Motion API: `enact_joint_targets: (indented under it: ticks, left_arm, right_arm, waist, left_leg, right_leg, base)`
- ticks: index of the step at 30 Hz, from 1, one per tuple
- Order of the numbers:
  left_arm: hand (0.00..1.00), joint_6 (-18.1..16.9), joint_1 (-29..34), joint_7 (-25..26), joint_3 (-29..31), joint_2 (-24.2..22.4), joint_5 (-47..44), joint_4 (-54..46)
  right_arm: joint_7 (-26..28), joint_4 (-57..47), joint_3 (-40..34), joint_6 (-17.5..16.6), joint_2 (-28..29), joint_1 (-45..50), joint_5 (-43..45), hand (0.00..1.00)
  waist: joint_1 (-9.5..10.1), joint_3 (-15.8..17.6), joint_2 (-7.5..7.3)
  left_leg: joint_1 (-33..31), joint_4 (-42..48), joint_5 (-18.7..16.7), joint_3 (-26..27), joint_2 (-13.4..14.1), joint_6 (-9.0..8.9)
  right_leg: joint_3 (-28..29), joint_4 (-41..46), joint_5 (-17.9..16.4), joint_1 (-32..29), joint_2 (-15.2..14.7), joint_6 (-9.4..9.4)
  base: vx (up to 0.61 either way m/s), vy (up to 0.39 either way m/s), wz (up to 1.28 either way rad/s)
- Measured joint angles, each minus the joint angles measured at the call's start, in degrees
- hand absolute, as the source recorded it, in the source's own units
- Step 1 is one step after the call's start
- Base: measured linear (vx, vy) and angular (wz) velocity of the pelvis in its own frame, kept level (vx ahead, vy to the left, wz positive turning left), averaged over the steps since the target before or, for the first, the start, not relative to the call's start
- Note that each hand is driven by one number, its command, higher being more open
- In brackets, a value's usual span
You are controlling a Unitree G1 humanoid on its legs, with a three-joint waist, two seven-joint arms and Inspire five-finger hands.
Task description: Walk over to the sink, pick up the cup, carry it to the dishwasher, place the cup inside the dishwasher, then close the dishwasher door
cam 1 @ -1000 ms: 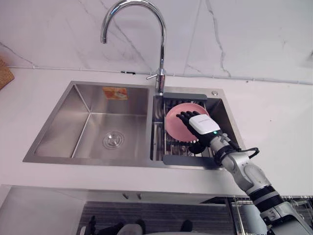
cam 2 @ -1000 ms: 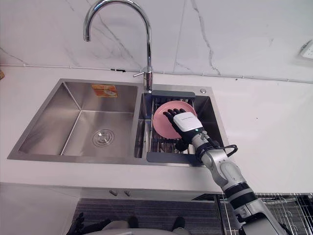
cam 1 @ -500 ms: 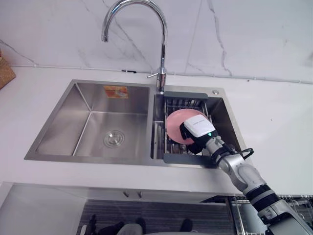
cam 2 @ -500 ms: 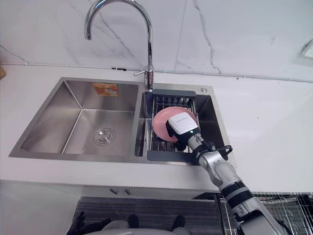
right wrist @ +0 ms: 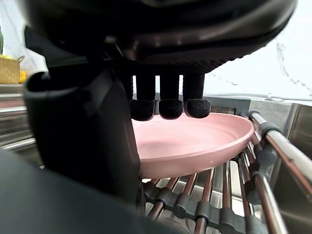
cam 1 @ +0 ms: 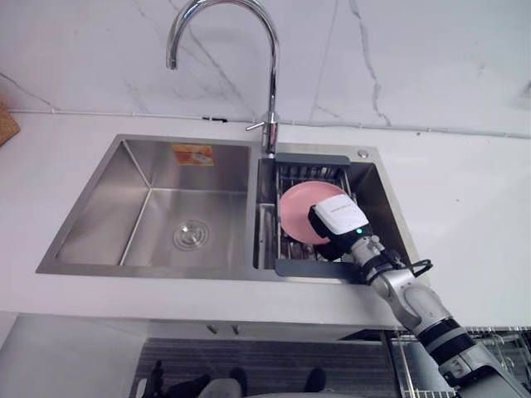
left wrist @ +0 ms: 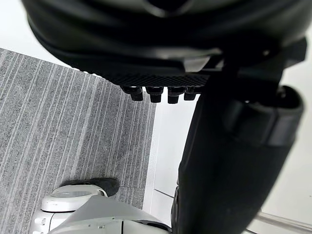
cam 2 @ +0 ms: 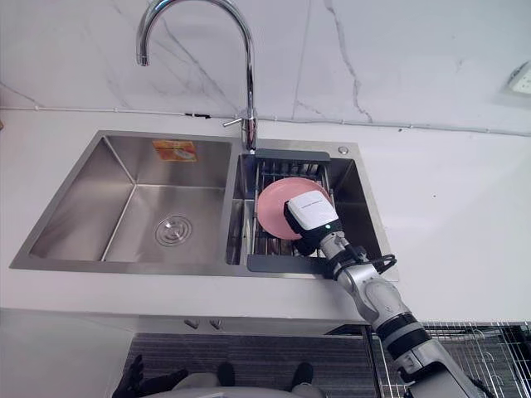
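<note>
Steel sink [cam 1: 99, 207] up front, its wide left basin beside the tall curved tap [cam 1: 271, 83]. Down low, the left hand [left wrist: 165, 58] hangs over grey carpet [left wrist: 58, 136], fingers relaxed. Right of the tap, a wire rack [cam 1: 311, 172] sits in the small basin, and a pink plate [cam 1: 297, 211] lies on it. The right hand [cam 1: 340, 217] is on that plate: fingers [right wrist: 170, 105] curled down over it, thumb [right wrist: 92, 136] at its near edge, gripping.
</note>
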Motion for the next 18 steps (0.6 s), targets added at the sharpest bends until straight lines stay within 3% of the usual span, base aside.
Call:
enact_joint_targets:
  ticks: [7, 12, 18]
  left_arm:
    - [1.0, -1.0, 0.2, 0.8, 0.0, -0.7, 0.0, 0.0]
    - [1.0, -1.3, 0.4, 1.3, 0.0, -1.2, 0.0, 0.0]
    - [1.0, -1.2, 0.6, 1.4, 0.0, -1.4, -0.1, -1.3]
  right_arm:
    - [-4.4, -2.0, -1.7, 2.0, 0.0, 0.6, 11.6, 0.0]
    - [-9.3, -8.6, -13.3, 4.0, 1.5, -0.3, 21.3, 0.0]
    - [-9.5, -9.6, -16.2, 5.1, 2.7, -0.5, 27.5, 0.0]
  waist:
    - [-0.65, 0.7, 0.77]
    - [-0.54, 0.9, 1.26]
    - [-0.63, 0.8, 1.25]
  left_leg:
    - [-0.2, 1.0, -0.6, 0.3, 0.4, -0.51]
    - [-0.1, 1.7, -1.1, 0.3, 1.0, -0.77]
    - [0.2, 1.7, -1.1, 0.5, 1.2, -0.72]
  right_leg:
    - [0.4, 0.0, 0.0, 0.2, 0.3, -0.02]
    - [0.4, 0.0, -0.2, 0.5, 0.8, -0.28]
    - [0.5, 0.0, -0.2, 0.7, 1.0, -0.4]
  base:
    - [0.0, 0.0, -0.02]
    - [0.0, 0.0, 0.0]
    - [0.0, -0.001, -0.01]
